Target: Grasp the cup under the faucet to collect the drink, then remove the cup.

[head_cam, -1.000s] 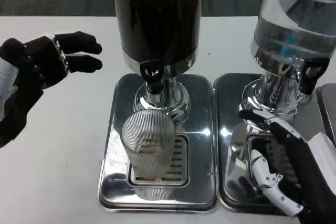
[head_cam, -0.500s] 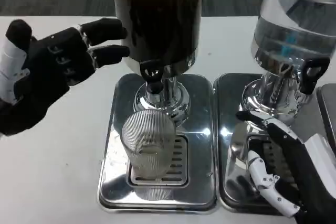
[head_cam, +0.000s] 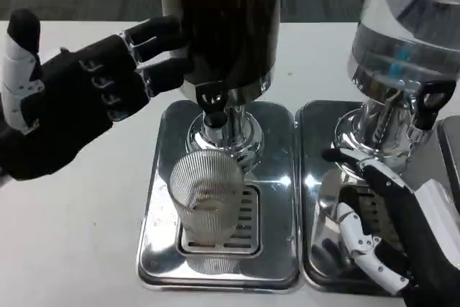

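Since the earlier frame the left hand [head_cam: 72, 102] has moved right, its spread, empty fingers [head_cam: 162, 52] now beside the dark dispenser [head_cam: 219, 26]. Ribbed cup [head_cam: 205, 195] stands on the drip tray [head_cam: 162, 177] beneath the faucet [head_cam: 213, 106]. Right hand [head_cam: 392, 231], fingers apart, holds nothing over the right tray [head_cam: 323, 141].

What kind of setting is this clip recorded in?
Likely a self-serve drink station: two beverage dispensers, dark and clear, stand on steel drip trays on a white table, a ribbed cup under one faucet.
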### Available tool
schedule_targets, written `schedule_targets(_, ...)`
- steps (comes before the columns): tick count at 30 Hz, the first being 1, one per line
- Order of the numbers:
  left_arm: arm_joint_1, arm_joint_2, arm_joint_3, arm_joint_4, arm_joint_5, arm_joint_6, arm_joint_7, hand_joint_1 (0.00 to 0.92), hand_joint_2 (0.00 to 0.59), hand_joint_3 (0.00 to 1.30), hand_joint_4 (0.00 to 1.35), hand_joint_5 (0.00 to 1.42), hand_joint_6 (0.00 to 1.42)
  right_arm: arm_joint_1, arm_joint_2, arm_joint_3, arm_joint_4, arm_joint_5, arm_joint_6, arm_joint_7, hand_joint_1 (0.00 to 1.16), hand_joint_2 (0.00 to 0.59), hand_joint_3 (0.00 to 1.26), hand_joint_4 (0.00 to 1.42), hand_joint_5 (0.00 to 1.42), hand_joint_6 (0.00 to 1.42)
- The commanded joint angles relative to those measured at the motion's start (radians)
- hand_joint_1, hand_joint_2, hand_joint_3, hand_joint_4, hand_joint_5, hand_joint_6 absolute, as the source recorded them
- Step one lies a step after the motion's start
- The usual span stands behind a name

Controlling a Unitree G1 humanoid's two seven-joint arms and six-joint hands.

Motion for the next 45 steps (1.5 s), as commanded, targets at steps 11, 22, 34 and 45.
schedule_targets(11,-0.051,0.002,-0.015,0.002,-0.001,0.079,-0.088,0.000,0.013,0.19,0.08,0.15,0.04,0.008,0.006,0.003,0.008,0.001,0.006,-0.018,0.44,0.586,0.27,0.17,0.14,0.13)
schedule_targets(22,-0.095,-0.018,-0.062,0.038,0.038,0.068,-0.104,0.000,0.023,0.19,0.09,0.15,0.04,0.029,0.012,0.011,-0.006,-0.003,0.013,-0.026,0.44,0.586,0.27,0.17,0.14,0.13)
schedule_targets(34,-0.128,-0.043,-0.082,0.053,0.066,0.066,-0.099,0.000,0.030,0.19,0.08,0.12,0.03,0.039,0.020,0.016,-0.004,0.001,0.017,-0.028,0.44,0.586,0.27,0.17,0.14,0.13)
schedule_targets(45,-0.148,-0.060,-0.104,0.053,0.070,0.063,-0.101,0.000,0.032,0.19,0.08,0.12,0.04,0.043,0.021,0.014,-0.014,0.004,0.020,-0.024,0.44,0.586,0.27,0.17,0.14,0.13)
